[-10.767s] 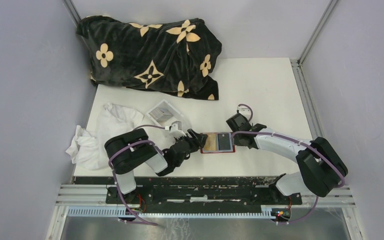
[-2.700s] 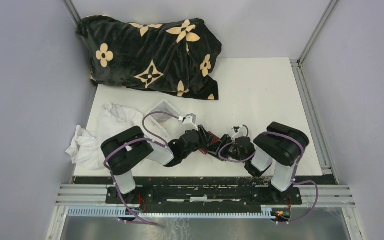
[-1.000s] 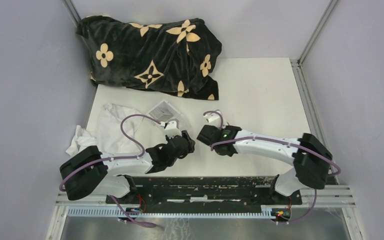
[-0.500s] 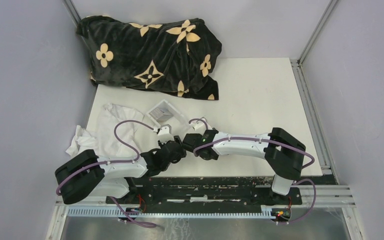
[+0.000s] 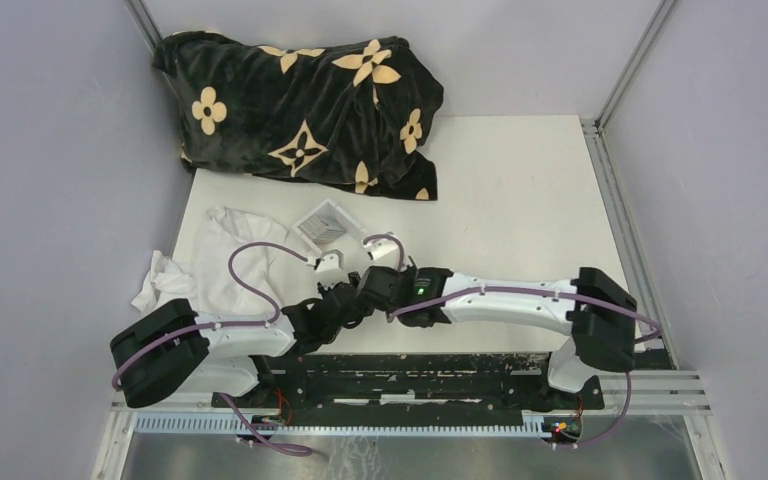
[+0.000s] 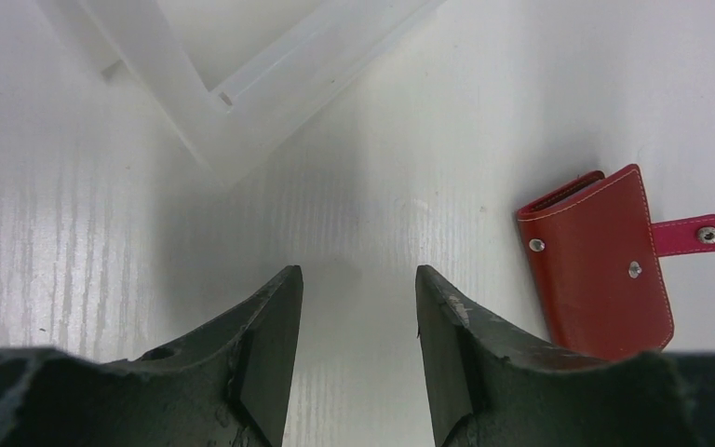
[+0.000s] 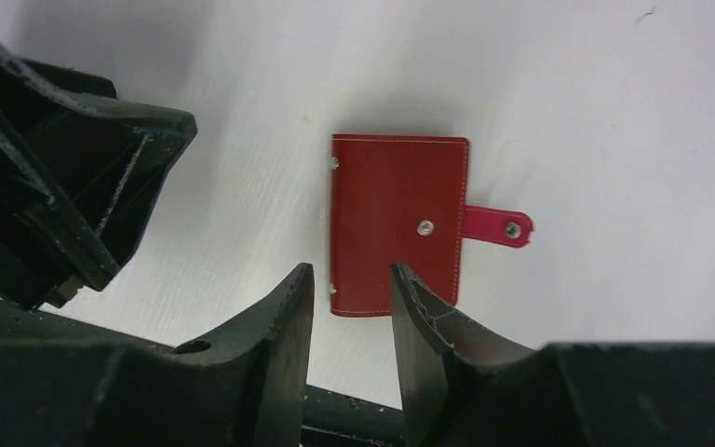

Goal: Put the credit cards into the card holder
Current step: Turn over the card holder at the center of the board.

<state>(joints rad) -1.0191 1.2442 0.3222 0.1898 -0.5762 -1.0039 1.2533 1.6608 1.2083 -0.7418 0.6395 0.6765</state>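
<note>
The holder (image 7: 398,226) lies folded on the desk (image 7: 614,112), tab (image 7: 495,226) unsnapped, no cards in view; we guess they're inside. To finish well we'd pin it and press tab onto stud (image 7: 423,225). The right tool (image 7: 351,279) hovers over it, the left tool (image 6: 357,279) beside; both apart, empty.

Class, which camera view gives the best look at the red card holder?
Right wrist: the closed card holder lies nearly whole, mid-frame, tab sticking out. Left wrist shows it at the right edge, bottom cut off. In the top view the arms hide it.
</note>
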